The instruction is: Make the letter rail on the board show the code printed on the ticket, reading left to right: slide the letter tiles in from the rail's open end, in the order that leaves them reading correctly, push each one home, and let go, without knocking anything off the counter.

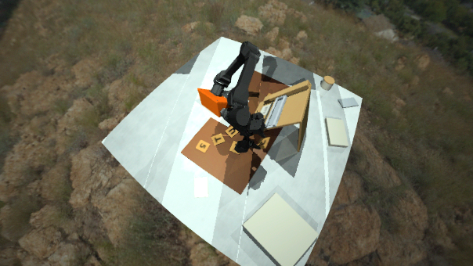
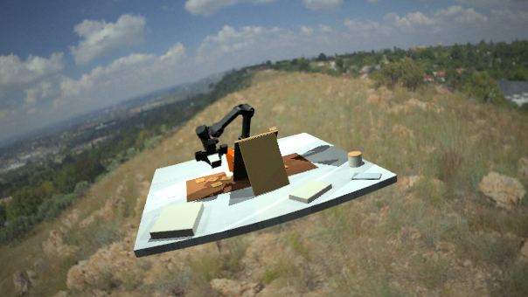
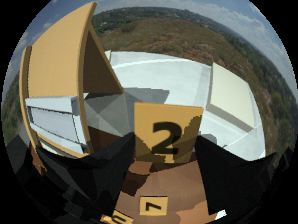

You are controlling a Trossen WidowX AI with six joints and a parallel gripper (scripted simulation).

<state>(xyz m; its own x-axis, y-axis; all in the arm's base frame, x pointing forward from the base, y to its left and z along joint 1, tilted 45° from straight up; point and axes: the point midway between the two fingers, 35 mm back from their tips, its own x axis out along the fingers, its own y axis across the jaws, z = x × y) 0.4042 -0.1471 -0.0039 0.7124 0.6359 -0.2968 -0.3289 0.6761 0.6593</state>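
Observation:
My gripper [image 1: 247, 145] [image 2: 215, 162] [image 3: 166, 139] is shut on a yellow tile marked 2 [image 3: 166, 133] and holds it upright above the brown mat [image 1: 219, 166] [image 2: 302, 163]. The tan slanted board [image 1: 296, 106] [image 2: 262, 163] [image 3: 63, 63] stands just beside it, with the pale letter rail [image 1: 276, 111] [image 3: 56, 123] on its face. Loose yellow tiles lie on the mat: a 5 [image 1: 202, 146], two more [image 1: 218, 138] [image 1: 231, 131] beside it, and a 7 [image 3: 153, 207] under the gripper. A white card [image 1: 200, 187] lies on the counter before the mat; I cannot read it.
An orange box [image 1: 211, 101] [image 2: 230, 158] stands behind the arm. A small cylinder [image 1: 327, 82] [image 2: 355, 158], a grey slab [image 1: 348, 102] and two cream slabs [image 1: 337, 131] [image 1: 279, 228] lie near the counter's edges.

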